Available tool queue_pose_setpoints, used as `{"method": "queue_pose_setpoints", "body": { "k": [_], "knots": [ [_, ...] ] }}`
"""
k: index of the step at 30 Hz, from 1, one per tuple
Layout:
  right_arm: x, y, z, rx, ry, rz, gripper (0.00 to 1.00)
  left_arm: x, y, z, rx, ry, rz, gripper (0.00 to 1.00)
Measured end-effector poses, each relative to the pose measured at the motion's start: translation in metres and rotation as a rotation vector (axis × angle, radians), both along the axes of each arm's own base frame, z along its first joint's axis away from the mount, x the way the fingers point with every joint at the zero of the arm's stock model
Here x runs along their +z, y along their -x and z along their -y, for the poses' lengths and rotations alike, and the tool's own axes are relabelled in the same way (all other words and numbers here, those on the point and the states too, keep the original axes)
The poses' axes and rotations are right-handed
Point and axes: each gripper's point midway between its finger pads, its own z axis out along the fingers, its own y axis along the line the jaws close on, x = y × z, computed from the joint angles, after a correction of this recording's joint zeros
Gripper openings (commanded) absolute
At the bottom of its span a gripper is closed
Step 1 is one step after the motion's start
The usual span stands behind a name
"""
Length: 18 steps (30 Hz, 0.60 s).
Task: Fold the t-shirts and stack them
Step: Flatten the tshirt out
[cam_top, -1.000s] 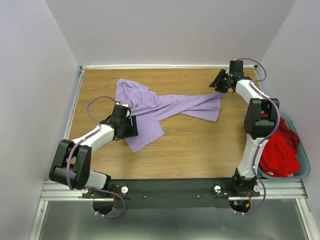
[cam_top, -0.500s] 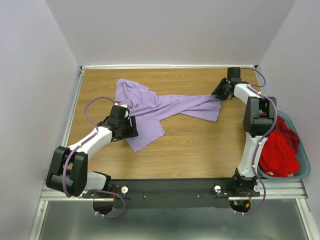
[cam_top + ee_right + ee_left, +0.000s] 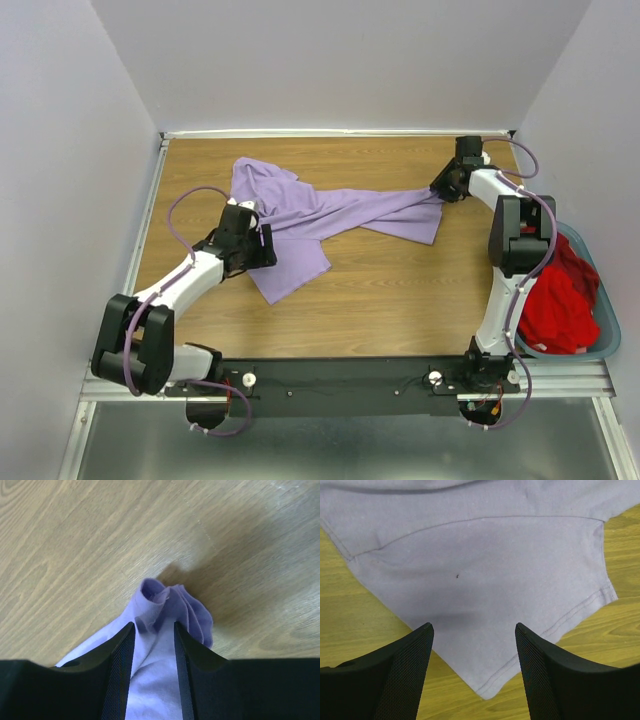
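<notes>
The lavender t-shirt (image 3: 330,215) lies crumpled and stretched across the wooden table, its right end pulled toward the far right corner. My right gripper (image 3: 441,191) is part open around that bunched end; in the right wrist view the gathered cloth (image 3: 192,615) sticks out past the gripper (image 3: 154,625). At the shirt's left side my left gripper (image 3: 262,245) stands open. In the left wrist view the gripper (image 3: 474,626) hovers over a hemmed corner of the lavender shirt (image 3: 480,565), not touching it. The red t-shirt (image 3: 555,295) sits heaped in the basket at the right.
A teal-grey plastic basket (image 3: 608,335) stands off the table's right edge beside the right arm. Walls close in the table at the back and both sides. Bare wood (image 3: 400,300) shows in the near half of the table.
The right gripper has closed a little on the shirt's end and moved lower. The left gripper has shifted a little away from the base, still open.
</notes>
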Motion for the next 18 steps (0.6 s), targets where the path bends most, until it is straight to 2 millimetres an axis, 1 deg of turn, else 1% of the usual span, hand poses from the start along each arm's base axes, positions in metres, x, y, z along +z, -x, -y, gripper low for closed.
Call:
{"method": "queue_pose_setpoints", "body": {
  "k": [4,6,7,10,11,12,13,15,18],
  "knots": [
    [0.0,0.0,0.003,-0.016,0.007,0.001,0.43,0.001,-0.006,-0.002,-0.006,-0.018,0.026,0.75],
    [-0.001,-0.001,0.003,-0.02,0.009,0.0,0.38,0.003,-0.011,-0.002,-0.008,-0.023,0.049,0.75],
    [-0.001,-0.001,0.003,-0.022,0.009,-0.001,0.33,0.003,-0.013,-0.002,-0.011,-0.024,0.057,0.75],
    [-0.002,-0.001,0.004,-0.029,0.01,-0.001,0.24,0.0,-0.016,-0.002,-0.016,-0.03,0.062,0.75],
    [-0.001,-0.001,0.004,-0.031,0.01,0.0,0.17,-0.001,-0.016,-0.002,-0.017,-0.033,0.058,0.75],
    [0.0,-0.002,0.004,-0.029,0.011,0.003,0.13,-0.003,-0.016,-0.002,-0.018,-0.034,0.055,0.75],
    [0.001,-0.003,0.004,-0.032,0.009,0.006,0.05,-0.005,-0.016,-0.002,-0.019,-0.037,0.05,0.75],
    [0.007,-0.007,0.004,-0.029,0.011,0.02,0.0,-0.007,-0.016,-0.002,-0.02,-0.039,0.045,0.75],
    [0.018,-0.015,0.004,-0.025,0.012,0.048,0.01,-0.01,-0.016,-0.002,-0.02,-0.042,0.035,0.75]
  ]
}}
